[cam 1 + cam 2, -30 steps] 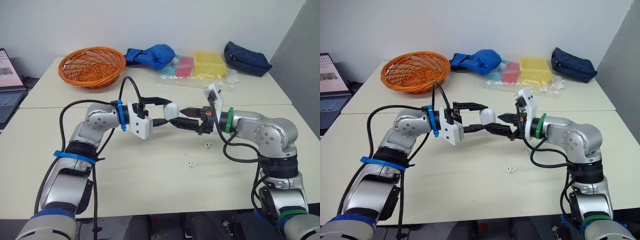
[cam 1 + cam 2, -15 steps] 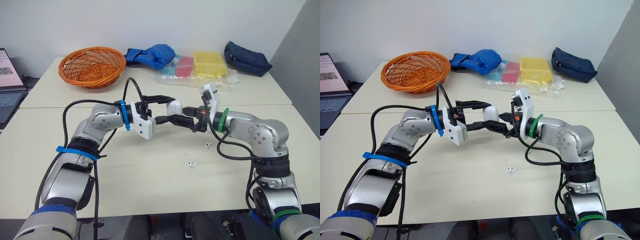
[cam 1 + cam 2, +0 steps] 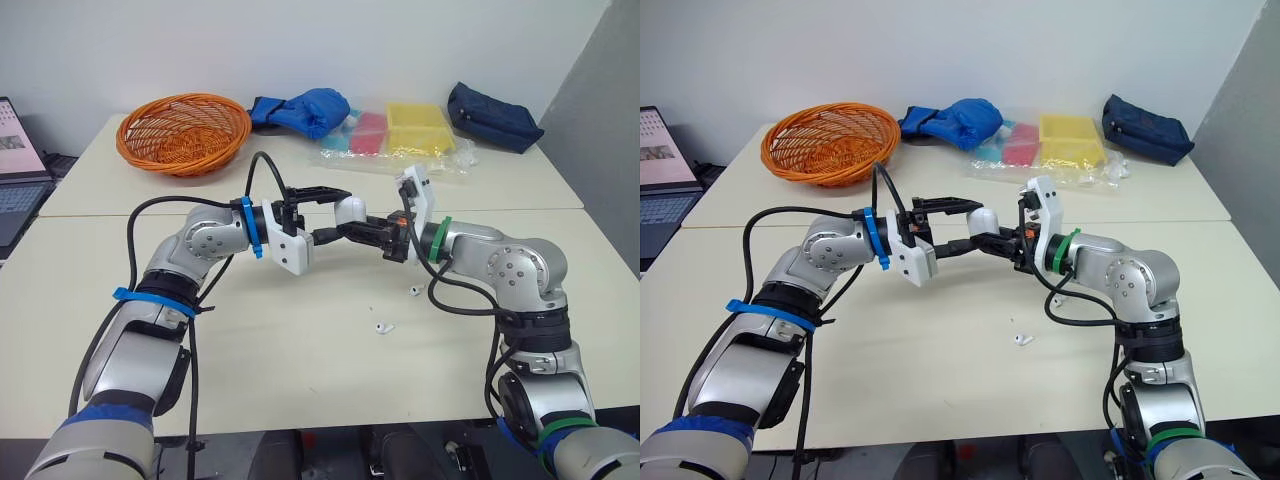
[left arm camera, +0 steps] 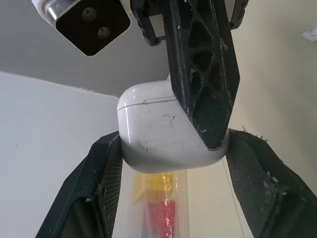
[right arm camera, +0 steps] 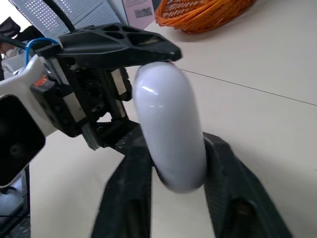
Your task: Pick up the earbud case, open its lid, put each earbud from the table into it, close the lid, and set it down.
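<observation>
White earbud case (image 3: pixel 350 210): lid shut, mid-air above table (image 3: pixel 300 350).
L gripper (image 3: pixel 345 215): arm bent inward, fingers clamp case.
R gripper (image 3: pixel 366 229): opposite, fingers pinch case.

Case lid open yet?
No, the earbud case held in the left hand shows a closed lid seam in the left wrist view.

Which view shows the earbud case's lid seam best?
The left wrist view: the earbud case faces it up close, with the lid seam visible and shut. The right wrist view shows its rounded edge; the eye views show it far off, partly covered.
</observation>
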Robot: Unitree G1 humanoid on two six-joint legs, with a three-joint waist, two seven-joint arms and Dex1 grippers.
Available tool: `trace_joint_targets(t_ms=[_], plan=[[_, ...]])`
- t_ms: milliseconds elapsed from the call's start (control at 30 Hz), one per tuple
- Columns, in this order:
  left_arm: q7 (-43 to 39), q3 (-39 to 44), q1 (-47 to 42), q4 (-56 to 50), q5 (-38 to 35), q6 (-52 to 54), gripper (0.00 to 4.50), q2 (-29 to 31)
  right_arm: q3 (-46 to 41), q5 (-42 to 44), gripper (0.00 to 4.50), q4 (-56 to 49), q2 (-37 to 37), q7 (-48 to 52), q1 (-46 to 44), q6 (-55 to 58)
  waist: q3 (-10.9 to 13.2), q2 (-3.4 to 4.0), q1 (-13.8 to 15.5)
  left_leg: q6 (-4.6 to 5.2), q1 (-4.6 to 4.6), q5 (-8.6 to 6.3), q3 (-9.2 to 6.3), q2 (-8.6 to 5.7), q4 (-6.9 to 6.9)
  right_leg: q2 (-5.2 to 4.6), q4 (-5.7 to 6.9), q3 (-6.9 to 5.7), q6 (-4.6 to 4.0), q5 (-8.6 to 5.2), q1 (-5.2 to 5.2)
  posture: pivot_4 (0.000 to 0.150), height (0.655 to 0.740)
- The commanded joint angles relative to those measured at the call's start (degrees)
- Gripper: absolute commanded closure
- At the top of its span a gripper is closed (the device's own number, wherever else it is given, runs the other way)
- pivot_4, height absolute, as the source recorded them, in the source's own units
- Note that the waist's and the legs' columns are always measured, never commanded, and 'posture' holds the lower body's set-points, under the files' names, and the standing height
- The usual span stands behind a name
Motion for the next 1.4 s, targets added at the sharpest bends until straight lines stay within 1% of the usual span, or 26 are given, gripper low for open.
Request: trace_joint_targets(t_ms=[33, 133, 200, 233, 333, 367, 467, 533, 567, 633, 700, 733, 767, 833, 900, 1000, 1167, 1300, 1400], plan=[[0.92, -0.24, -1.15, -1.44, -0.96, -1.4, 1.76, 0.5, -1.99, 0.13, 3.66, -0.37, 0.31, -0.38, -1.17, -1.62, 0.0, 0.0, 0.02, 0.0, 0.0, 0.0, 0.01, -0.01, 0.0, 0.0, 0.0, 0.0, 0.0, 0.0, 0.0, 0.15, 0.74], [0.44, -0.26, -0.86, -1.79, -1.94, -1.3, 1.76, 0.57, -2.16, 0.47, 3.66, -0.39, 0.41, -0.14, -0.96, -1.7, 0.0, 0.0, 0.02, 0.0, 0.0, 0.0, 0.02, -0.01, 0.01, -0.01, 0.0, 0.01, 0.0, 0.0, 0.0, 0.15, 0.74], [-1.47, -0.29, -0.72, -2.08, -4.98, -0.31, 1.76, 0.79, -2.9, 0.67, 3.66, -0.04, 0.63, -0.5, -0.6, -1.81, 0.0, 0.0, 0.02, 0.0, 0.0, 0.0, 0.01, -0.01, 0.01, -0.01, 0.0, 0.01, 0.0, 0.0, 0.0, 0.15, 0.74], [-2.68, -0.59, -0.63, -2.39, -6.45, -0.2, 1.03, 1.1, -3.3, 0.91, 3.66, 0.06, 0.78, -0.52, -0.48, -1.92, 0.0, 0.0, 0.01, 0.0, 0.0, 0.0, 0.01, 0.0, 0.0, 0.0, 0.0, 0.0, 0.0, 0.0, 0.0, 0.15, 0.74], [-5.02, -1.19, -0.24, -3.33, -9.51, -0.26, 0.17, 1.71, -4.05, 1.31, 3.66, 0.26, 1.24, -0.56, -0.49, -2.0, 0.0, 0.0, 0.02, 0.0, 0.0, 0.0, 0.01, 0.0, 0.0, 0.0, 0.0, 0.01, 0.0, 0.0, 0.0, 0.15, 0.74], [-5.7, -1.22, -0.02, -3.71, -10.64, -0.28, 0.02, 1.82, -4.32, 1.39, 3.66, 0.38, 1.45, -0.63, -0.56, -1.97, 0.0, 0.0, -0.02, 0.0, 0.0, 0.0, 0.02, -0.01, 0.0, 0.0, 0.0, 0.01, 0.0, 0.0, 0.0, 0.15, 0.74], [-9.81, -1.51, 1.1, -5.69, -15.47, 1.14, 0.0, 3.5, -5.05, 1.39, 3.66, 1.28, 2.1, -0.75, -0.97, -2.15, 0.0, 0.0, -0.08, 0.0, 0.01, 0.0, 0.01, 0.0, 0.0, 0.0, 0.0, 0.01, -0.01, 0.0, 0.0, 0.15, 0.74], [-13.31, -1.12, 1.68, -7.39, -20.67, 2.33, 0.0, 4.81, -5.07, 0.84, 3.66, 1.88, 1.9, -0.37, -1.16, -2.63, 0.0, 0.0, -0.11, 0.0, 0.02, 0.0, 0.02, 0.03, -0.01, 0.03, 0.01, 0.03, -0.01, 0.0, -0.01, 0.15, 0.74], [-16.94, -0.48, 2.73, -9.69, -26.03, 6.99, 0.0, 5.4, -4.7, -0.05, 3.66, 2.12, 1.18, 0.25, -1.02, -3.69, 0.0, 0.0, -0.11, 0.0, 0.02, 0.0, 0.01, 0.03, -0.01, 0.04, 0.01, 0.02, -0.01, 0.0, -0.01, 0.15, 0.74], [-23.41, 0.14, 4.78, -13.81, -33.8, 15.51, 0.0, 6.86, -2.51, -3.04, 3.66, 2.11, -1.18, 2.06, -0.49, -6.95, 0.0, 0.01, -0.11, 0.0, 0.02, 0.0, 0.01, 0.03, -0.01, 0.03, 0.02, 0.02, -0.02, 0.0, -0.01, 0.15, 0.74], [-27.93, 0.93, 6.37, -19.39, -39.92, 32.62, 0.0, 9.5, 4.01, -10.16, 3.66, 1.3, -6.92, 6.75, 1.21, -14.23, 0.01, 0.01, -0.23, 0.0, 0.0, 0.0, 0.02, 0.02, 0.0, 0.02, 0.0, 0.02, -0.01, -0.01, -0.01, 0.15, 0.74], [-29.87, 0.93, 5.91, -22.53, -42.58, 43.68, 0.0, 11.43, 7.84, -14.48, 3.66, 1.23, -10.08, 8.81, 2.04, -18.63, 0.01, 0.0, -0.16, 0.0, -0.01, 0.0, 0.02, 0.0, 0.01, 0.02, -0.01, 0.03, -0.01, -0.01, -0.01, 0.15, 0.74], [-30.87, 1.07, 5.48, -24.88, -44.11, 51.36, 0.0, 12.63, 10.17, -17.21, 3.66, 1.47, -12.0, 10.16, 2.55, -21.67, 0.02, -0.01, -0.11, 0.0, -0.02, 0.0, -0.01, 0.0, 0.02, 0.02, -0.04, -0.01, 0.0, -0.02, -0.01, 0.15, 0.74], [-32.79, 0.31, 1.97, -27.04, -43.63, 62.5, 0.0, 14.21, 14.04, -21.16, 3.66, 1.87, -14.56, 12.72, 2.86, -25.89, 0.02, -0.01, -0.11, 0.0, -0.02, 0.0, -0.03, -0.03, 0.01, 0.03, -0.04, -0.01, -0.01, -0.03, -0.03, 0.15, 0.74], [-34.84, -0.75, -1.95, -28.29, -42.1, 70.13, 0.0, 14.44, 16.11, -23.31, 3.66, 2.19, -14.9, 14.14, 2.46, -27.79, 0.03, -0.03, -0.1, 0.0, -0.04, 0.0, -0.07, -0.04, 0.05, 0.09, -0.01, -0.05, -0.02, -0.03, -0.04, 0.15, 0.74], [-37.04, -1.52, -4.68, -30.05, -39.2, 74.34, 0.0, 13.61, 17.57, -25.22, 3.66, 2.39, -14.08, 15.32, 1.68, -29.12, 0.03, -0.01, -0.17, 0.0, -0.03, 0.0, -0.07, -0.03, 0.03, 0.15, 0.01, -0.01, -0.02, -0.03, -0.07, 0.15, 0.74], [-42.46, -4.24, -5.27, -32.88, -33.82, 74.04, 0.0, 12.63, 19.42, -27.83, 3.66, 1.53, -12.27, 16.33, -0.82, -29.12, 0.03, -0.01, -0.33, 0.0, -0.04, 0.0, 0.0, 0.03, -0.02, 0.19, 0.06, 0.06, -0.06, -0.05, -0.22, 0.15, 0.74], [-43.21, -5.4, -5.39, -30.19, -28.9, 70.11, 0.0, 10.68, 20.15, -29.03, 3.66, -0.13, -10.97, 16.52, -2.0, -28.42, 0.03, -0.01, -0.07, 0.0, -0.17, 0.0, -0.04, 0.08, 0.0, 0.27, 0.09, 0.05, -0.09, -0.05, -0.36, 0.15, 0.74], [-43.45, -5.0, -5.58, -28.2, -27.1, 68.79, 0.0, 9.13, 20.44, -29.96, 3.66, -1.28, -10.68, 16.94, -2.03, -28.04, 0.03, -0.01, -0.01, 0.0, -0.28, 0.0, -0.03, 0.06, 0.05, 0.25, 0.09, 0.05, -0.09, -0.05, -0.42, 0.15, 0.74]])
